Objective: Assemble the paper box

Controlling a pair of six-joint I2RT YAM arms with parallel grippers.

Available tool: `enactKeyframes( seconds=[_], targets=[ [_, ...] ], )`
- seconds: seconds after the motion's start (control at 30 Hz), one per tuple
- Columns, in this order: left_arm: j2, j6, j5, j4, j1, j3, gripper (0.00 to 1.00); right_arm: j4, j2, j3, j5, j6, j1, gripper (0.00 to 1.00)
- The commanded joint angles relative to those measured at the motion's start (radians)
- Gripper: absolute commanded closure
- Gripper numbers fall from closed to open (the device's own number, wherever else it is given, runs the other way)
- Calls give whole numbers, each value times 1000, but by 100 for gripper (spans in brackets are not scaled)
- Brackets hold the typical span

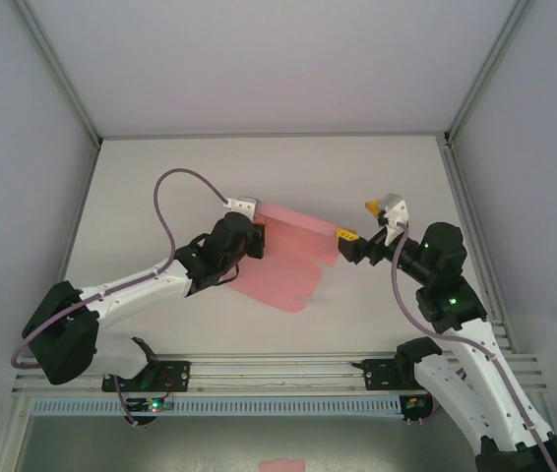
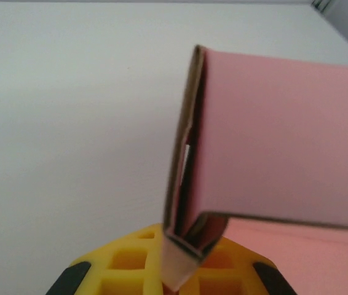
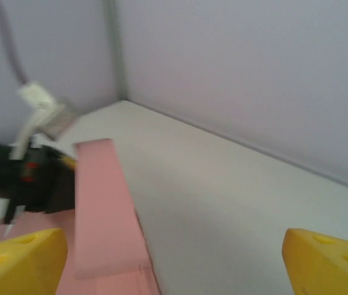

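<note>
You see the pink paper box (image 1: pixel 293 258) lying partly folded at the middle of the bench (image 1: pixel 259 167), between the two arms. Its broad sheet, with flaps cut along the near edge, rests flat. One long panel along the far side stands raised and runs from one arm towards the other.

Your left fingers (image 1: pixel 259 236) are pinched tight on the left end of that panel. From the left wrist, the yellow fingers (image 2: pixel 125 267) clamp a doubled edge of card at the bottom of the frame, and the folded panel rises from them, brownish along its edge and pink outside.

Your right fingers (image 1: pixel 345 234) stand wide apart at the panel's right end, holding nothing. From the right wrist, one yellow finger (image 3: pixel 17 261) sits just beside the pink strip and the other is well clear over bare bench. Whether the near one touches the card, you cannot tell.
</note>
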Motion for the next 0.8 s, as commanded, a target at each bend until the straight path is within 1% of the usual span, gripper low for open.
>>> enactKeyframes(
  seconds=[0.0, 0.07, 0.1, 0.17, 0.23, 0.27, 0.33, 0.37, 0.43, 0.47, 0.5, 0.53, 0.57, 0.63, 0.77],
  targets=[
    [-12, 60, -34, -131, 2, 56, 100, -18, 11, 37, -212, -244, 35, 11],
    [-3, 70, -9, -199, 2, 86, 100, -96, 42, 68, -235, -434, 81, 14],
    [0, 69, 3, -235, 1, 105, 100, -148, 61, 90, -207, -525, 110, 15],
    [5, 52, 26, -297, 1, 133, 100, -236, 111, 130, -75, -675, 182, 17],
    [0, 50, 75, -322, 1, 142, 100, -300, 175, 174, 45, -784, 243, 19],
    [-1, 50, 91, -337, 2, 149, 100, -344, 211, 206, 83, -826, 267, 23],
    [-6, 31, 95, -376, 2, 163, 100, -387, 278, 269, 159, -851, 301, 26],
    [-7, 29, 104, -387, 2, 167, 100, -375, 302, 284, 203, -849, 320, 29],
    [-23, 35, 133, -378, 2, 159, 100, -284, 330, 275, 340, -846, 363, 29],
    [-25, 37, 142, -375, 3, 156, 100, -234, 335, 259, 389, -864, 380, 29],
    [-28, 38, 147, -375, 2, 152, 100, -187, 339, 243, 429, -881, 386, 32],
    [-28, 37, 147, -377, 1, 153, 100, -167, 346, 237, 459, -904, 407, 36],
    [-31, 34, 148, -375, 2, 152, 100, -168, 355, 240, 484, -915, 420, 39],
    [-33, 31, 159, -359, 1, 150, 100, -228, 377, 264, 518, -931, 442, 39],
    [-25, 19, 152, -357, 1, 169, 100, -260, 419, 266, 624, -936, 475, 38]
  ],
)
